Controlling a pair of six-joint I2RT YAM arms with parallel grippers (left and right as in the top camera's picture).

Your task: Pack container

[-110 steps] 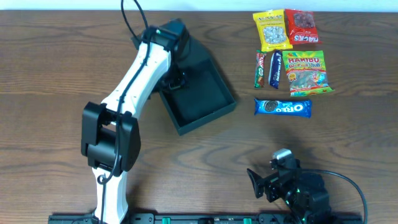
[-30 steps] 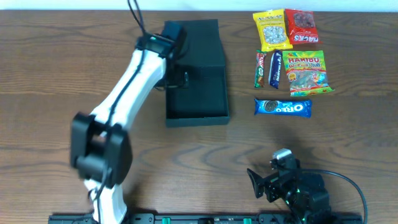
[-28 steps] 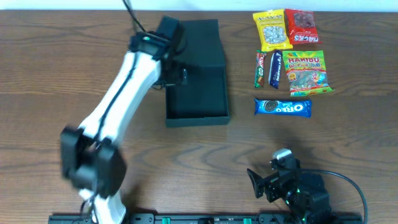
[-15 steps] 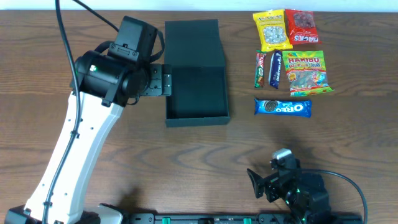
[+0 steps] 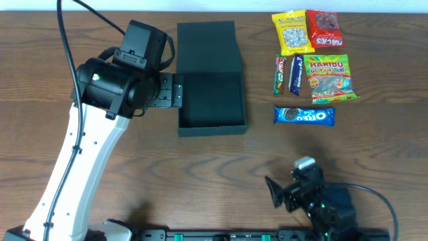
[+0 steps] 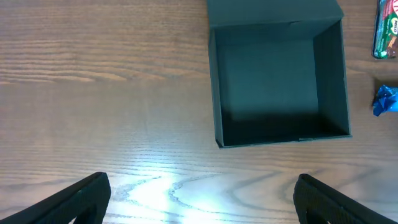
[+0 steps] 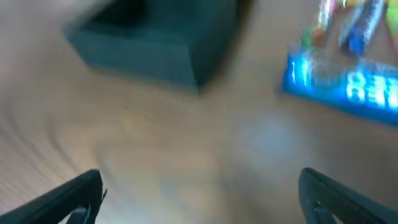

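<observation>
1. Now squared up on the brown wooden worktop (image 5: 200,167), the matte dark teal-black cardboard container (image 5: 210,100) lies lid open, empty.
2. Left end effector (image 6: 199,194) has backed off it, jaws wide, holding nothing.
3. Right end effector (image 7: 200,186), spread and empty, is stirring; packing can begin.
</observation>
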